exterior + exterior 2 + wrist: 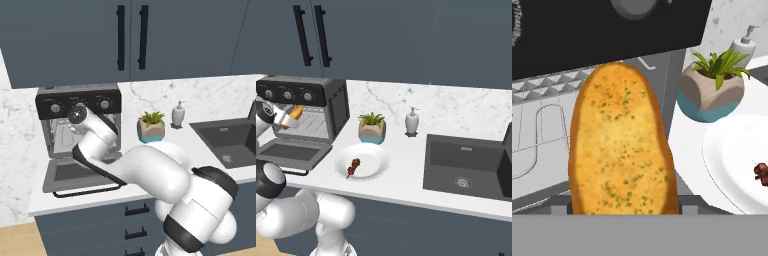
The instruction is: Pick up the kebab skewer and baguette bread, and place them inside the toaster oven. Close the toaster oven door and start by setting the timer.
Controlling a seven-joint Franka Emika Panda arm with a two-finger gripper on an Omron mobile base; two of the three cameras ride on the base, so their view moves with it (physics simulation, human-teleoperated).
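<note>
1. The white plate (373, 156) sits on the counter (406, 175) just right of the toaster oven (331, 107); the kebab skewer (353, 167) lies on it, dark red and brown chunks on a thin stick.
2. The toaster oven door (75, 172) hangs down flat, so the cavity with its wire rack (542, 130) stands open.
3. The gripper (290, 119) is pinching the baguette bread (621, 145), which rises from between the jaws just in front of the open cavity, above the door.
4. The loaf is oblong, golden-orange, flecked green, with a browner edge.
5. Farther back stand a potted plant (372, 127) and a soap dispenser (412, 121); the dark sink (466, 170) lies to the right.
</note>
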